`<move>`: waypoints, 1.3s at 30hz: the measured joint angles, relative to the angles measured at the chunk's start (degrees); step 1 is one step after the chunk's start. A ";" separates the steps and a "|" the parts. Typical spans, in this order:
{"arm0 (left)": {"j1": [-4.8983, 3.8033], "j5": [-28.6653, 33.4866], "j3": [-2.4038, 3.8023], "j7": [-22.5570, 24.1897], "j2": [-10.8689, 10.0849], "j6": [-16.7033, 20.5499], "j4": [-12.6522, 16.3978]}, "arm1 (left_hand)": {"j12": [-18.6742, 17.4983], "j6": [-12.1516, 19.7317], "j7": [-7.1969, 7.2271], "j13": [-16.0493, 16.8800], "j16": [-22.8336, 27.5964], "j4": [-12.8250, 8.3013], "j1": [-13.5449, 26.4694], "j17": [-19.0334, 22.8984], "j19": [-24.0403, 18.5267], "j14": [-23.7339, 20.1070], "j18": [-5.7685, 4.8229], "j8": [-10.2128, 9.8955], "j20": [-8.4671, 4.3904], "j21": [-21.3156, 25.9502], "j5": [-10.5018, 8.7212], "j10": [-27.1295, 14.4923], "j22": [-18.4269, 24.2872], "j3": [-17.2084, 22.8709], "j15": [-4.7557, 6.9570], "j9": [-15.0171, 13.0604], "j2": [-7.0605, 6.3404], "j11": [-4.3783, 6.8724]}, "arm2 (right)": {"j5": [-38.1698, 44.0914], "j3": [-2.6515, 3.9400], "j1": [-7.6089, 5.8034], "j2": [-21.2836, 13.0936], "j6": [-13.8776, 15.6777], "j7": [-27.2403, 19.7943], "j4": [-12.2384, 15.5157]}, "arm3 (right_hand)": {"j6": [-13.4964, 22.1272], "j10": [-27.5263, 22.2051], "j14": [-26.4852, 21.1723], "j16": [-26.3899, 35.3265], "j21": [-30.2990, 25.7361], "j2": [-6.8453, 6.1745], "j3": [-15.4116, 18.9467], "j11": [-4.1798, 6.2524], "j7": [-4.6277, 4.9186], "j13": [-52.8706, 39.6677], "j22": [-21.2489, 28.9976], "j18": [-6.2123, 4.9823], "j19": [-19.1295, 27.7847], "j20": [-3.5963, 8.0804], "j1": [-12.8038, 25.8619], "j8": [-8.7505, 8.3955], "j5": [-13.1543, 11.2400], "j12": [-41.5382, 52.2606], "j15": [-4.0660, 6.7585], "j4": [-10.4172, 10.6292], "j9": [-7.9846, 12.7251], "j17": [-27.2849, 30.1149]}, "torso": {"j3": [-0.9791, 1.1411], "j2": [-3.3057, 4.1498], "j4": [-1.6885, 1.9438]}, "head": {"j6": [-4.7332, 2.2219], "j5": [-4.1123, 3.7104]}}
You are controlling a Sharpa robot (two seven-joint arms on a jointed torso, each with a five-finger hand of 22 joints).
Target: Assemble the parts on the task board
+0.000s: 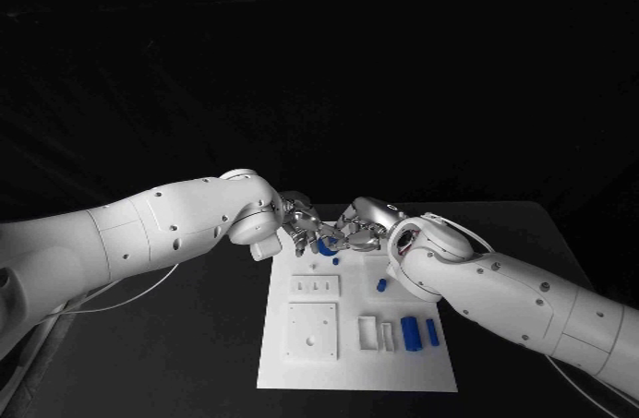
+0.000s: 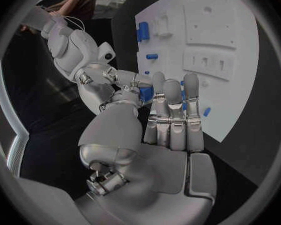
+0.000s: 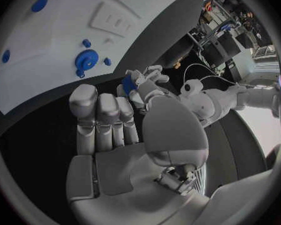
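Over the far end of the white board [image 1: 357,363] your 2 hands meet: left hand [image 1: 295,220] and right hand [image 1: 357,226] seem to pinch 1 blue part [image 1: 325,245] between their fingers, just above the board.

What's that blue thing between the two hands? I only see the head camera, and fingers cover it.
Observer: The left wrist camera shows a small blue block, touched by fingertips of the right hand.
Operator: Is the other hand touching it too?
Observer: Yes. The right wrist camera shows fingertips of the left hand on it as well.
Operator: Anything else close by?
Observer: A blue toothed wheel lies on the white board.
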State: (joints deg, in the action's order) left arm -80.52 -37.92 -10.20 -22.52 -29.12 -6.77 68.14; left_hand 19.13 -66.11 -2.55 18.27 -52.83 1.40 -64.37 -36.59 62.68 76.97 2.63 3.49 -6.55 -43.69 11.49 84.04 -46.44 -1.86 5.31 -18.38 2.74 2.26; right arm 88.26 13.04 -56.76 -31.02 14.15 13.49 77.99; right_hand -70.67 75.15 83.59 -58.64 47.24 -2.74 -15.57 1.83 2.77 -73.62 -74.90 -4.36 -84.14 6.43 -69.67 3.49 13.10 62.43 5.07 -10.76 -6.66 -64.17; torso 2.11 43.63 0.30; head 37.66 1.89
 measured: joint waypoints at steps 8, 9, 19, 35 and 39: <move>-0.01 0.02 0.00 -0.09 0.00 0.12 0.10 | 0.00 0.00 0.00 0.00 0.01 -0.60 -0.53 0.01 0.21 0.00 0.00 0.00 0.20 0.23 1.13 0.00 -0.49 0.60 0.00 0.01 1.00 0.00 | 0.07 -0.01 0.01 0.01 -0.21 0.00 0.04 | 0.14 0.00 0.00 0.00 0.00 0.00 0.07 0.00 -0.01 0.00 0.00 0.00 0.00 0.00 0.00 0.00 0.00 0.00 0.00 -0.07 0.00 0.00 | -0.01 0.04 0.01 | 0.03 0.02; -0.01 0.02 0.00 -0.09 -0.01 0.15 0.13 | 0.00 0.00 0.00 -0.01 0.01 -0.68 -0.65 0.03 0.21 0.00 0.00 0.00 0.20 0.29 1.21 0.00 -0.58 0.68 0.00 0.02 1.13 0.00 | 0.07 -0.02 0.01 0.01 -0.23 0.00 0.04 | 0.17 0.00 0.00 0.00 0.00 0.00 0.08 0.00 -0.02 0.00 0.00 0.00 0.00 0.00 0.00 0.00 0.00 0.00 0.00 -0.07 0.00 0.00 | -0.01 0.04 0.01 | 0.06 0.02; -0.06 0.03 0.04 -0.13 -0.01 0.54 0.75 | 0.00 0.11 -0.11 -0.14 0.01 -3.53 -3.17 0.25 0.20 -0.37 0.00 -0.05 0.20 1.02 5.56 0.00 -1.47 3.53 0.06 0.13 3.65 0.00 | 0.14 -0.18 0.07 -0.12 -0.52 0.09 -0.01 | 0.08 0.00 0.00 0.00 0.00 -0.08 0.09 0.00 -0.12 0.01 0.00 -0.01 0.00 0.00 0.07 -0.03 -0.01 0.00 0.00 -0.09 -0.43 0.01 | 0.00 0.04 0.01 | 0.44 0.12; 0.00 0.12 0.00 -0.10 0.18 1.13 0.96 | -0.74 0.20 -0.20 -0.94 0.02 -3.82 -1.75 0.47 0.20 -0.43 0.00 -0.01 0.20 2.18 1.41 0.01 -4.67 15.38 0.00 -4.02 3.60 -0.01 | 0.21 -0.35 0.03 -0.25 -0.65 0.18 -0.11 | 0.07 0.00 0.00 -0.01 0.00 -0.22 0.16 0.00 -0.13 0.01 0.00 0.00 0.00 0.00 0.20 -0.25 0.22 0.01 0.00 -0.16 -0.46 0.06 | 0.05 0.06 -0.01 | 0.66 0.08; 0.03 0.16 -0.03 -0.14 0.21 1.31 0.92 | -0.74 0.08 -0.33 -1.05 0.02 -3.88 -0.77 0.47 0.20 -0.43 0.00 -0.02 0.20 2.66 1.34 0.01 -5.47 17.33 0.00 -7.06 2.62 -0.01 | 0.21 -0.35 0.03 -0.24 -0.65 0.18 -0.09 | 0.07 0.00 0.00 0.03 -0.03 -0.21 0.16 0.00 -0.12 0.01 0.00 0.00 0.00 0.00 0.19 -0.25 0.22 -0.03 0.00 -0.16 -0.45 0.07 | 0.04 0.07 0.00 | 0.70 0.07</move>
State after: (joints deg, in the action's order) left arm -80.49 -37.76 -10.23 -22.65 -28.91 -5.46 69.06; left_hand 18.39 -66.03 -2.88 17.23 -52.81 -2.48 -65.14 -36.12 62.88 76.54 2.63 3.48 -6.34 -41.03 12.82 84.05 -51.91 15.47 5.30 -25.44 5.37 2.25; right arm 88.47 12.68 -56.73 -31.26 13.50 13.67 77.89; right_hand -70.59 75.15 83.59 -58.61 47.21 -2.95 -15.41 1.83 2.65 -73.61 -74.90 -4.36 -84.14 6.43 -69.47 3.24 13.32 62.40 5.07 -10.91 -7.12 -64.10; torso 2.16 43.69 0.30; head 38.36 1.96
